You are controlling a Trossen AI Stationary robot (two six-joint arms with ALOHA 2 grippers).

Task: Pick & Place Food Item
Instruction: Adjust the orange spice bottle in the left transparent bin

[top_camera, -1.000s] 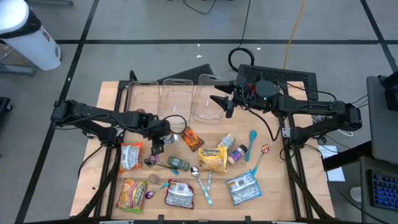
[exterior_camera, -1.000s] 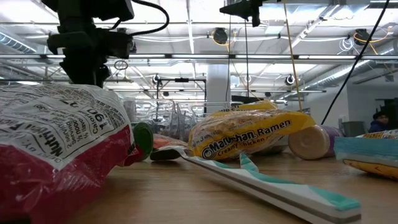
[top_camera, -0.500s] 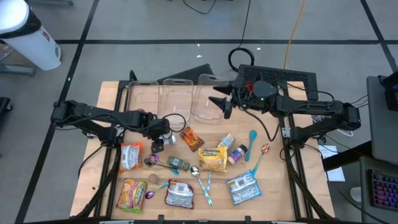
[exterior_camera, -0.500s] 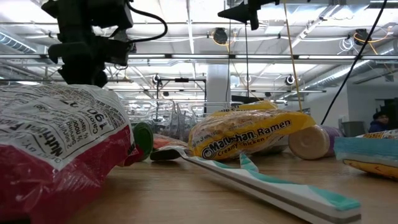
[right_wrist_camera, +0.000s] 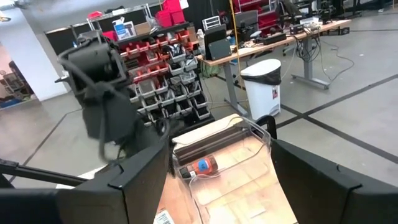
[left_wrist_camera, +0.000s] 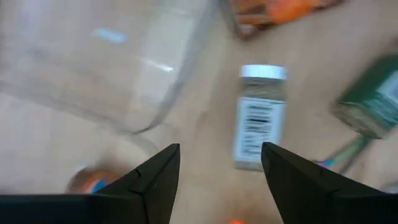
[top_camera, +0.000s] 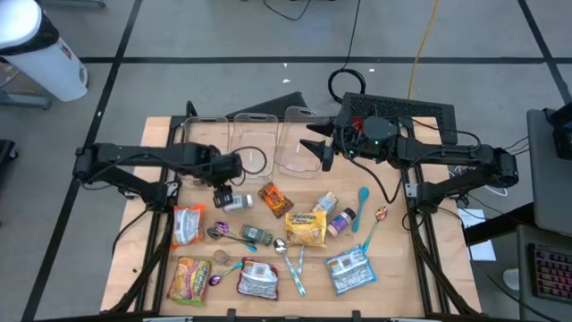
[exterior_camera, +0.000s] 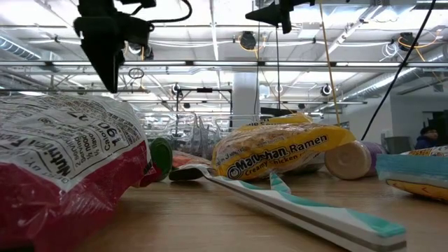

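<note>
Hovering above the counter (top_camera: 161,134), the left tool (top_camera: 225,188) hangs with its fingers (left_wrist_camera: 158,180) apart and nothing between them, just past the near edge of the clear containers (top_camera: 255,139) at the far side. Directly below it a small spice jar (left_wrist_camera: 258,116) with a white cap lies on its side on the wood, free of the tool, just left of an orange snack packet (top_camera: 275,199). A green jar (top_camera: 256,235) lies a little nearer. The right tool (top_camera: 318,149) waits raised over the rightmost container, its fingers (right_wrist_camera: 140,171) spread and holding nothing. A round orange-and-blue item (right_wrist_camera: 202,167) rests inside one container. Toward the near side sit a yellow ramen packet (exterior_camera: 280,155), a red-and-white bag (exterior_camera: 63,168) and a teal-and-white spoon (exterior_camera: 315,206).
</note>
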